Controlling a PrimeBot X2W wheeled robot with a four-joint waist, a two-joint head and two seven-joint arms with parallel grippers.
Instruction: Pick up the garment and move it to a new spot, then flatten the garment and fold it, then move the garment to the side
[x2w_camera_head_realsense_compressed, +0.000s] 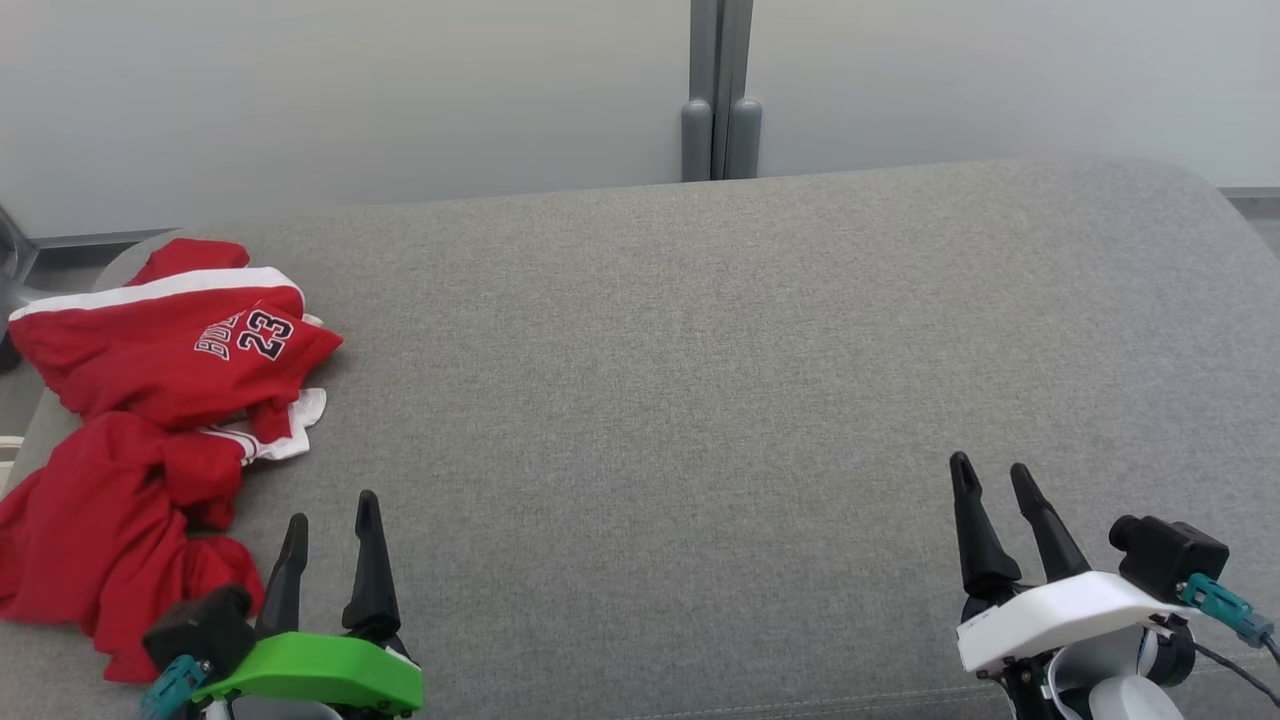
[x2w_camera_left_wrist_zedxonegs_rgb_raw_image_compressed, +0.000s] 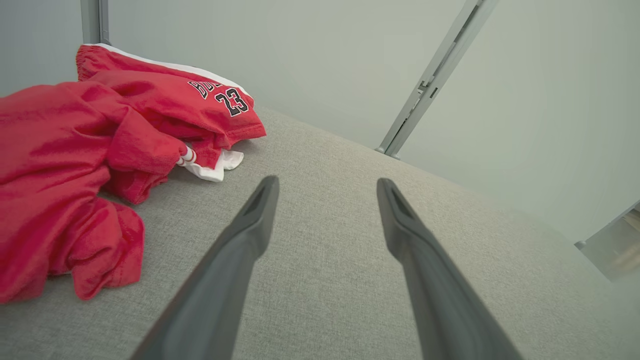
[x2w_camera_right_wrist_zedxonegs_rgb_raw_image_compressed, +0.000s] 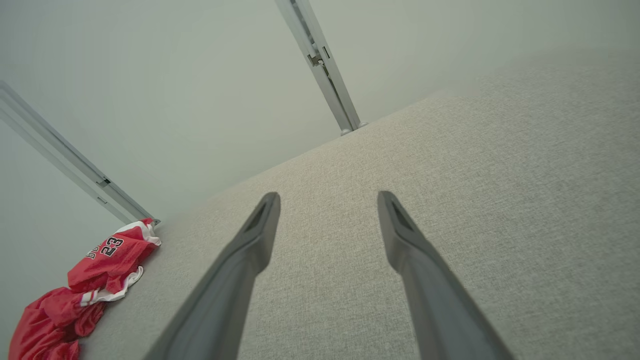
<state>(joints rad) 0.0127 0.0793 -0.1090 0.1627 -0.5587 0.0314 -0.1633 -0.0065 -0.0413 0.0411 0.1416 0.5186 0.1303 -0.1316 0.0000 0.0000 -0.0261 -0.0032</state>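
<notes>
The garment is a red jersey of thin, slightly glossy cloth. It lies crumpled in a loose heap at the far left edge of the cushion. Its upper part is folded over and shows a white band along one hem, black-and-white lettering and the number 23. A small white-trimmed flap sticks out on its right side. The nearer part is bunched into soft, rounded folds and deep creases.

The cushion beneath is a broad pad covered in grey woven fabric with a fine, even weave. Its far corners are rounded.

The left gripper sits on a green mount just beside the near right edge of the heap, apart from the cloth. Its two long, dark, tapered fingers are spread and grasp nothing. The right gripper, on a white mount, hovers over bare cushion well apart from the garment at the near right. Its fingers are likewise parted and empty.

Behind the cushion stands a smooth pale wall, divided by a grey metal post.
</notes>
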